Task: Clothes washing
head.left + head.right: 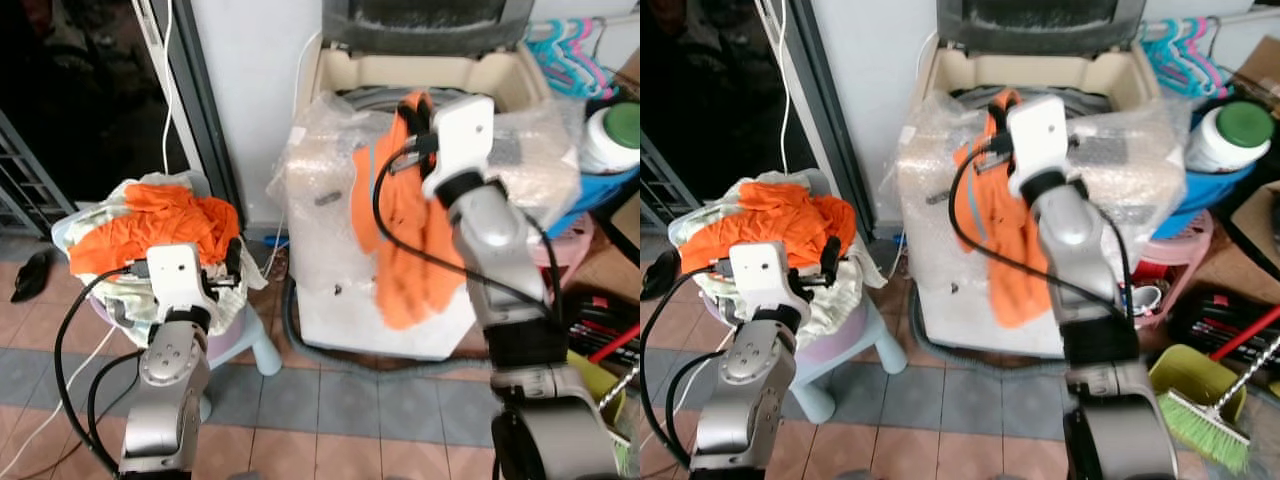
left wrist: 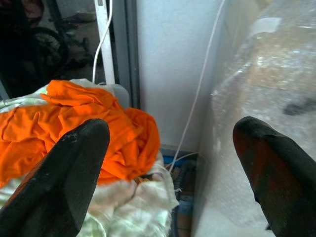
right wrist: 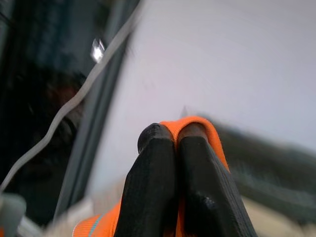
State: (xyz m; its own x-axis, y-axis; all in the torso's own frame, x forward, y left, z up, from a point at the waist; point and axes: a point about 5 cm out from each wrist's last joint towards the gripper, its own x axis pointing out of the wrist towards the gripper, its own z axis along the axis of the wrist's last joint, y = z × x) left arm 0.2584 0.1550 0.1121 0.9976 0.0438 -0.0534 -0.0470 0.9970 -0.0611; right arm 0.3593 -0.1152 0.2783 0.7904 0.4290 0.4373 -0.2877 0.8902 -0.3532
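Right gripper [image 3: 175, 136] jaws clamped on orange garment [image 1: 400, 240], hanging over washing machine [image 1: 330, 290] front rim; left gripper [image 2: 168, 163] jaws spread, empty, beside laundry basket [image 1: 235, 335]; watch trailing cloth: may snag rim or bubble wrap [image 1: 320, 180], spilling outside drum.

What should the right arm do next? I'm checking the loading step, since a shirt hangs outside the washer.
Probably carry the orange shirt forward over the washer opening, then release: the right gripper pinches its top, and it dangles down the front.
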